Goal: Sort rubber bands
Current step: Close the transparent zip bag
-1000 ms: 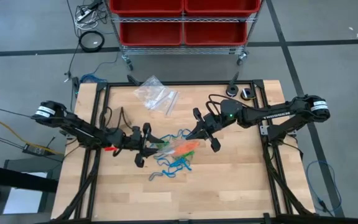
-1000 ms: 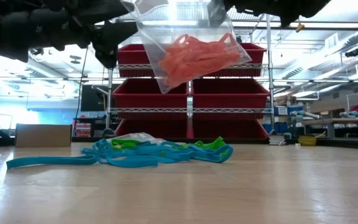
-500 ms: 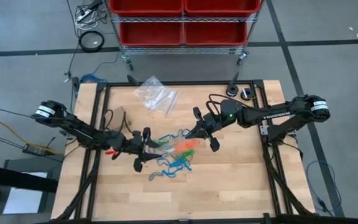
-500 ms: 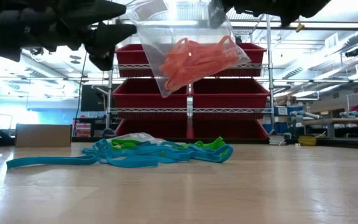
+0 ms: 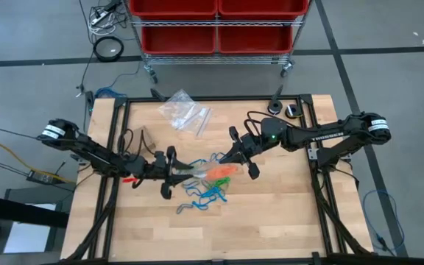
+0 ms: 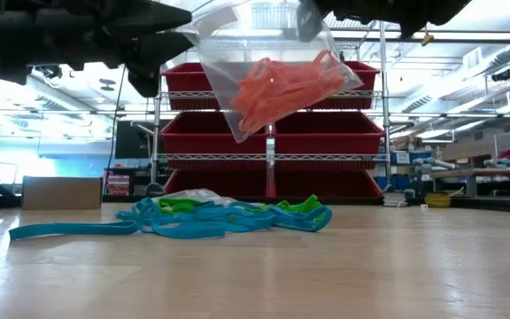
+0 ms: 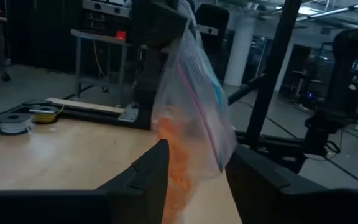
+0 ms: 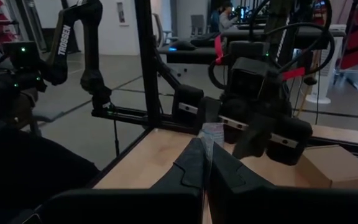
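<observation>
A clear plastic bag (image 6: 273, 80) of orange rubber bands hangs above the table's middle and also shows in the high view (image 5: 218, 174). My right gripper (image 8: 205, 152) is shut on it from the right (image 5: 225, 160). My left gripper (image 7: 194, 152) stands open at the bag's left (image 5: 169, 172), one finger on either side of the bag's lower part. Loose blue and green rubber bands (image 6: 211, 217) lie heaped on the wood below the bag (image 5: 206, 190). My right gripper pinches the bag's top edge (image 8: 211, 132) between its two shut fingers, coming level from the table's right side. The bag hangs below the fingers, tilted, clear of the table. My left gripper has the bag (image 7: 194, 118) between its fingers; whether they touch it I cannot tell.
Several empty clear bags (image 5: 185, 110) lie toward the table's far edge. A single band (image 5: 185, 209) lies nearer the front. A wire rack with red bins (image 5: 216, 22) stands beyond the far edge. Black frame rails (image 5: 116, 147) run along both sides.
My left gripper has closed a little; in the low view one finger still reaches out to the bag's upper left corner. The bag stays hanging from my right gripper, clear of the table.
</observation>
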